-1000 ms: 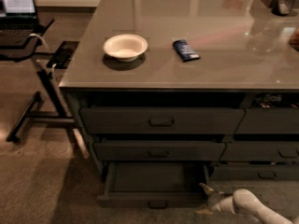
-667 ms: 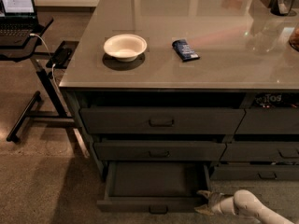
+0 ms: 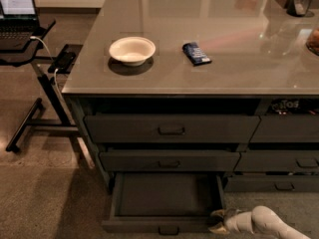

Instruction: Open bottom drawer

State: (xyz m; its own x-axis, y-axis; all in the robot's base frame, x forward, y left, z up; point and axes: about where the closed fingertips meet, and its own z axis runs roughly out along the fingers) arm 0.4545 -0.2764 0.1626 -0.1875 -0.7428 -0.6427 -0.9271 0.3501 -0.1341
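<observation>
Pretty sure the gripper (image 3: pixel 218 221) is down by the right front corner of the bottom drawer (image 3: pixel 164 197). Its arm (image 3: pixel 264 222) gets cut off at the bottom edge, and the handle (image 3: pixel 168 230) is half clipped too.

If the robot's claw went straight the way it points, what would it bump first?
The claw, low at the bottom right, points left at the open bottom drawer. It would probably bump that drawer's front right corner first, though depth is hard to judge.
</observation>
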